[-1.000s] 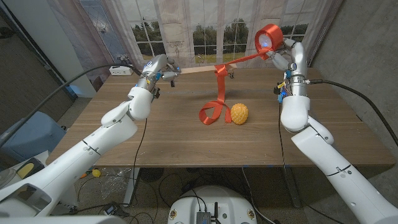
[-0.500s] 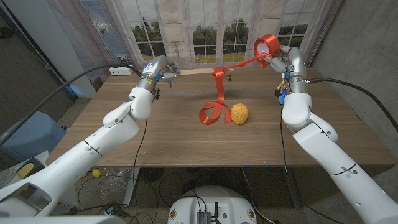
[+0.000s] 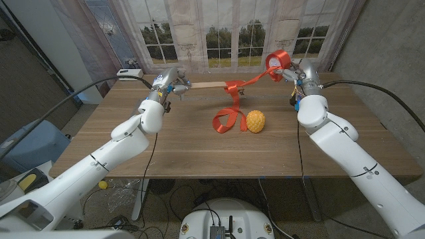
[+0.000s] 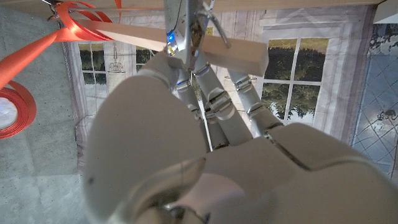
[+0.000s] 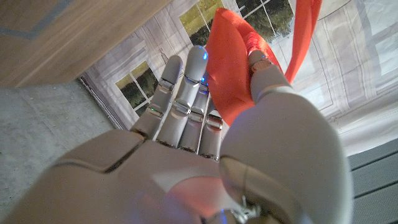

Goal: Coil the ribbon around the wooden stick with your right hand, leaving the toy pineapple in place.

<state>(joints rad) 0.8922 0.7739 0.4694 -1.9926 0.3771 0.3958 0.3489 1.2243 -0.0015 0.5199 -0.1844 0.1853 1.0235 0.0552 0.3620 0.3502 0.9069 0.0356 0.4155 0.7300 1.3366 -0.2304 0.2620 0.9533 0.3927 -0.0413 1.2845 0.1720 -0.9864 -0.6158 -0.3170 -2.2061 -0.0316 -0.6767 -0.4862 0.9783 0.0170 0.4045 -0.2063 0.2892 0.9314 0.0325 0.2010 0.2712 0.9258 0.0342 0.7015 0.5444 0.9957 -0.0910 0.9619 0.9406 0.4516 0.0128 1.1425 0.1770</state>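
left robot hand (image 3: 171,81): raised over the far side of the bench (image 3: 199,153), at about 10 o'clock from the toy pineapple; its fingers (image 4: 208,93) grip one end of the wooden stick (image 3: 207,84).
right robot hand (image 3: 297,72): up at about 2 o'clock from the toy pineapple, fingers (image 5: 183,93) and thumb closed on the ribbon spool (image 3: 277,61).
wooden stick: held level above the bench, running from the left robot hand toward the middle; the ribbon (image 3: 234,99) is wrapped around its free end.
ribbon: red; stretches from the spool across to the stick, then hangs down to a loose loop lying on the bench.
toy pineapple (image 3: 255,121): yellow, on the bench, just beside the loop at its 3 o'clock.
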